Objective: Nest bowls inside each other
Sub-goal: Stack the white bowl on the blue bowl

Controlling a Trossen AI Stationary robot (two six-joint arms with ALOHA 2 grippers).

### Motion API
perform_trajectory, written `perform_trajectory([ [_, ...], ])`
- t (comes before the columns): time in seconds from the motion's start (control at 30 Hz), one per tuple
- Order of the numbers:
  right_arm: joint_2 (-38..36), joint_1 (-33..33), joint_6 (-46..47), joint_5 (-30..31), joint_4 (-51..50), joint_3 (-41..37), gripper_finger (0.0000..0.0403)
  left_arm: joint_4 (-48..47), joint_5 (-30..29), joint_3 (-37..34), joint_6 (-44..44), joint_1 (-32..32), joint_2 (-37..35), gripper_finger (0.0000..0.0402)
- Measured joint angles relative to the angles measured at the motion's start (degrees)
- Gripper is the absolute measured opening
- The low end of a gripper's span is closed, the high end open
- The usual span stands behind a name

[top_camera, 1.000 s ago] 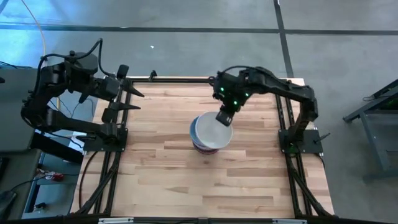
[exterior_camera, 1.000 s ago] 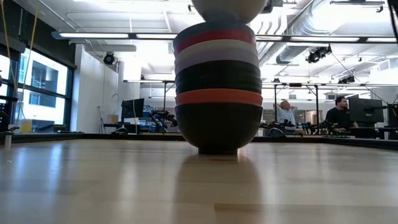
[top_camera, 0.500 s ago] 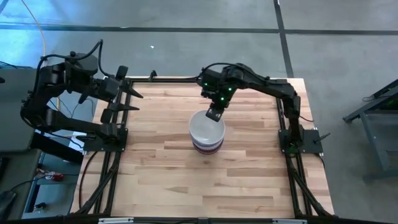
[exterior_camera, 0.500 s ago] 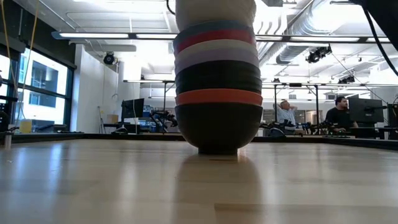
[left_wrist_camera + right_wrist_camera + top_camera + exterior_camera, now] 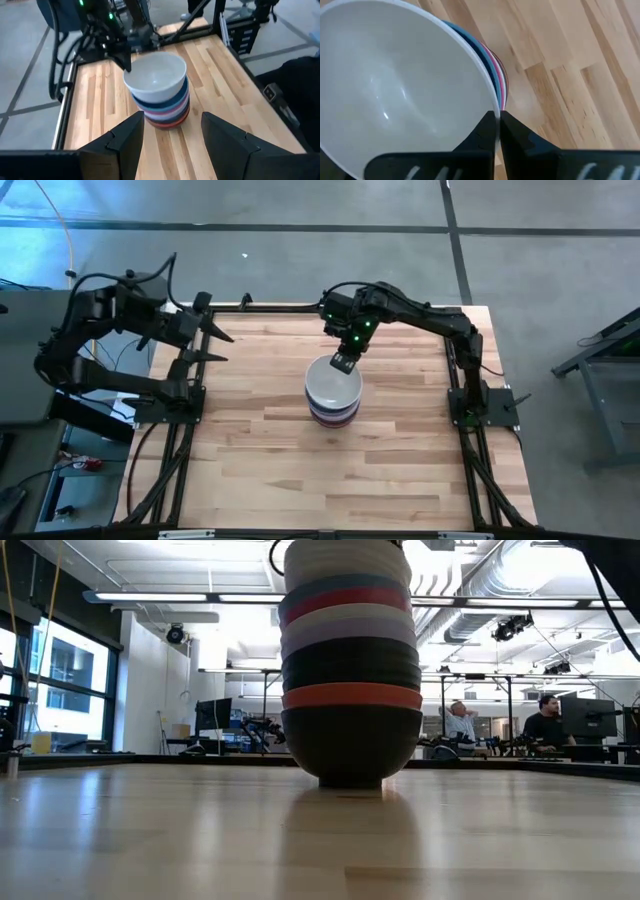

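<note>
A stack of nested bowls (image 5: 333, 415) stands on its black bottom bowl (image 5: 350, 745) mid-table, with black, magenta-pink, lavender and light blue bowls showing above it. A white bowl (image 5: 331, 386) sits on top, open side up. My right gripper (image 5: 342, 363) is at that bowl's far rim, shut on it. My left gripper (image 5: 218, 345) hangs open over the table's far left edge, well apart from the stack; its fingers (image 5: 127, 140) frame the stack from a distance. My right gripper pinches the white bowl's rim (image 5: 492, 97) on the bowl's far side, one finger inside the bowl and one outside. The fingers (image 5: 482, 135) come steeply from above, pointing down. The bowl sits in the light blue bowl (image 5: 167, 97) at the stack's top.
Bare wooden tabletop (image 5: 260, 460) lies all round the stack. Black frame rails (image 5: 465, 360) run along the table's left and right edges. In the low view, people sit at desks far behind the table.
My right gripper has carried the white bowl down and toward the table's left, from tilted above the stack into the stack's top. The bowl has settled lower into the light blue bowl. The gripper has stayed shut on the rim.
</note>
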Motion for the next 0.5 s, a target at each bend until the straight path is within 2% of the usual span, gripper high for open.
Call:
perform_trajectory([
  [0.23,1.01,0.46,0.91,0.03,0.02,0.00,0.0000,0.69,-0.06,-5.24,0.72,0.00,-2.49,0.0188],
  [0.5,2.70,1.68,0.93,-0.40,0.01,0.00,0.0000,2.98,-0.05,-6.24,-0.15,0.00,-5.35,0.0188],
])
